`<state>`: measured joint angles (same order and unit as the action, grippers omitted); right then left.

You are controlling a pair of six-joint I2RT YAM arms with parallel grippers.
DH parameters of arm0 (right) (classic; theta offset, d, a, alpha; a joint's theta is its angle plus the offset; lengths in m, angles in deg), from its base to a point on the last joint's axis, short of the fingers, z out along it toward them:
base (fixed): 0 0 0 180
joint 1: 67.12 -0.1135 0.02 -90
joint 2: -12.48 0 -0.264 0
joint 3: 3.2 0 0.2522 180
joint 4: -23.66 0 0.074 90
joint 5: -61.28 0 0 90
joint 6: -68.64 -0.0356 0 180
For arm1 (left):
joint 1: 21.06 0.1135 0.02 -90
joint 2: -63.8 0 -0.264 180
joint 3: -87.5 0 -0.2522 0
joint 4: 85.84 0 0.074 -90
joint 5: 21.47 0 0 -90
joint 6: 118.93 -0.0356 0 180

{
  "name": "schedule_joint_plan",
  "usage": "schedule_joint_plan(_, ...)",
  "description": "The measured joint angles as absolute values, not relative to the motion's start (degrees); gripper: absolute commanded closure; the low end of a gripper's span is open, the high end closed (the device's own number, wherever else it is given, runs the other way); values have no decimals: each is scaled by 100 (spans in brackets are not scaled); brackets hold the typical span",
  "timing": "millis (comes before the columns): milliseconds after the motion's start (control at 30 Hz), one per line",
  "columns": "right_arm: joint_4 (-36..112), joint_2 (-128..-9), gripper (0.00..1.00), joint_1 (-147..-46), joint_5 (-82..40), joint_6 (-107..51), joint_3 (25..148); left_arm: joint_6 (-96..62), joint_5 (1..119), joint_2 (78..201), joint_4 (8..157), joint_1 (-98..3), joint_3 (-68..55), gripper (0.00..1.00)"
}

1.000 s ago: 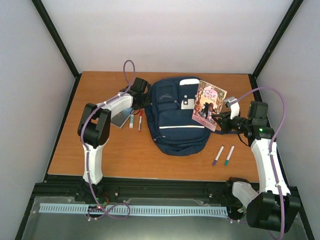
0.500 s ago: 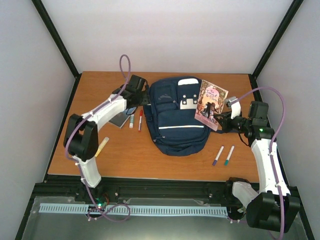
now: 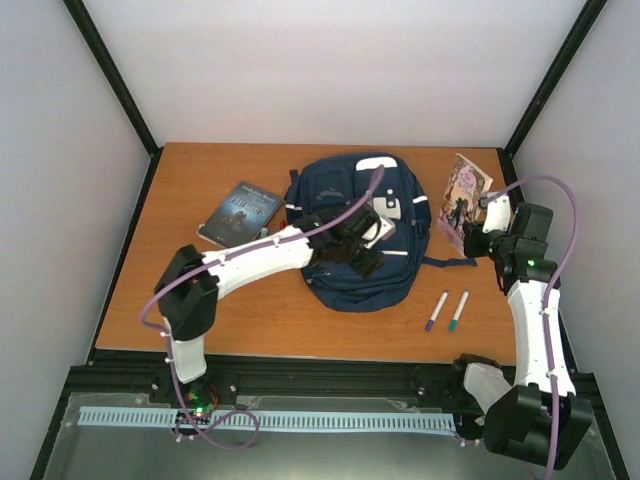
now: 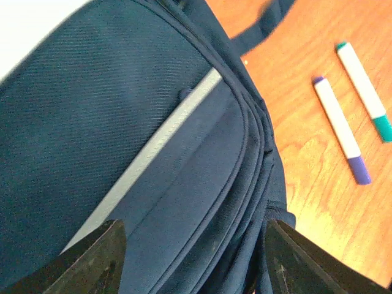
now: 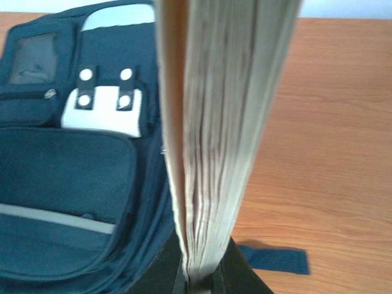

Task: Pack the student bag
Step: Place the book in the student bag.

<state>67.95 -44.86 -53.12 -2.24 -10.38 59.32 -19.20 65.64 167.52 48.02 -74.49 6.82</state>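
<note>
From above, the student bag (image 3: 330, 195) lies mid-way across the table (image 3: 223, 336). The left gripper (image 3: 360, 248) hangs over its front, and the right gripper (image 3: 478, 222) clamps a paperback (image 3: 465, 192) upright beside it. Left wrist: fingers (image 4: 104, 260) spread apart above navy fabric. Right wrist: page edges pinched.

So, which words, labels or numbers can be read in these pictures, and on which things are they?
None can be read.
Pink paperback book, in the right gripper: cover title too small.
Dark book lying on the table: cover lettering blurred.
Large navy fabric backpack: no legible label.
</note>
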Motion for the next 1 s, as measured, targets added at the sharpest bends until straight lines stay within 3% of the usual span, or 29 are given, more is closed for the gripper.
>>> schedule_joint_plan(267, 6583, -3922, 97, -5165, -796, -1149, 5892, -2748, 7110, 17816, 4039, -8140, 1484, 37)
schedule_joint_plan(533, 6565, -3994, 97, -5135, -849, -1153, 5892, -3165, 7475, 18450, 3528, -8505, 2170, 48)
schedule_joint_plan(867, 6563, -4003, 97, -5132, -840, -1151, 5892, -3283, 7783, 18811, 3290, -8579, 2483, 43)
schedule_joint_plan(1000, 6565, -4018, 97, -5132, -838, -1151, 5892, -3377, 7875, 18831, 3281, -8640, 2483, 58)
